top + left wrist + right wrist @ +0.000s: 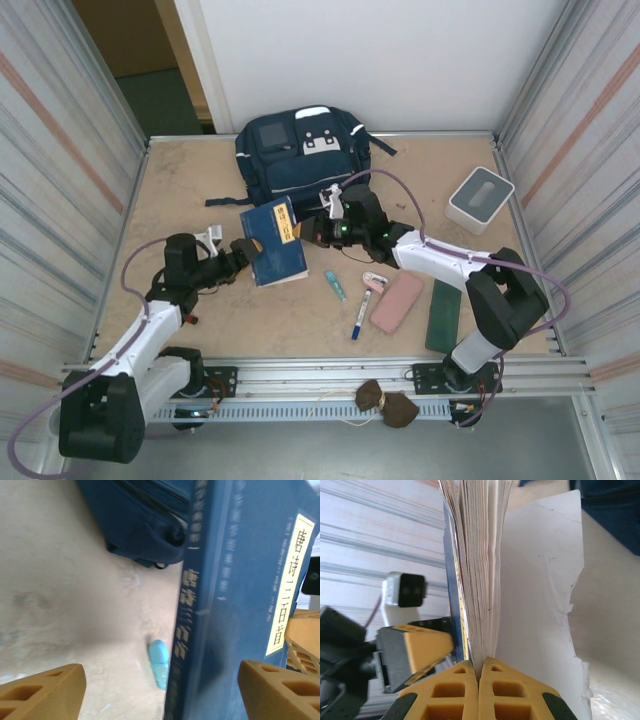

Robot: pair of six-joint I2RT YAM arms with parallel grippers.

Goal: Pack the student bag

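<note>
Book [240,605] cut off top, bottom; student bag [145,525] cropped.

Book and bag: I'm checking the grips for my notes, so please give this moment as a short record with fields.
book: blue, between the two arms
right fingers: shut on the book's pages
left fingers: open, one either side of the book
bag: beyond the book, by the far wall
loose on table: pen, pink case, green case, white box

Blue book held above table [190,170] near centre; on table right of it teal tube [335,286], pen [360,315], pink case [397,302], green case [444,315]; white box [480,199] far right.
</note>
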